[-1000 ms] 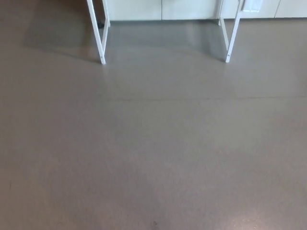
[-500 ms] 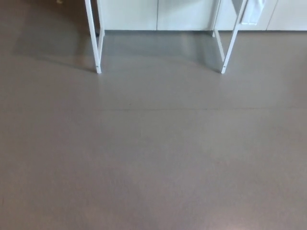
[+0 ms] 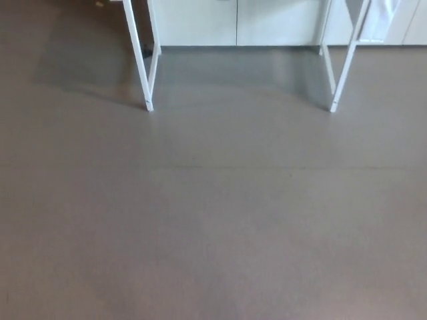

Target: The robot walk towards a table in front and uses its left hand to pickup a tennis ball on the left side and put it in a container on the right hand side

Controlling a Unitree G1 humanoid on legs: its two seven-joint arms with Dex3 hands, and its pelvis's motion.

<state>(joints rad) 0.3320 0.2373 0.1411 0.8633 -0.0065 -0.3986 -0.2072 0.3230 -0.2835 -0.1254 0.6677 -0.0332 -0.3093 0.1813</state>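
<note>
Only the lower part of the table shows at the top of the head view: a white left leg [image 3: 139,60] and a white right leg [image 3: 345,67] standing on the grey-brown floor [image 3: 213,213]. The table top, the tennis ball and the container lie above the picture's edge and are hidden. Neither of my hands nor any part of my arms appears.
White cabinet fronts [image 3: 237,20] run along the back behind the table legs. A white cloth or bag [image 3: 380,20] hangs by the right leg. The table casts a soft shadow [image 3: 87,60] on the floor at the left.
The whole picture has shifted: the table legs now sit lower and further right in the frame and look nearer, so the camera has moved toward the table. Nothing else differs.
</note>
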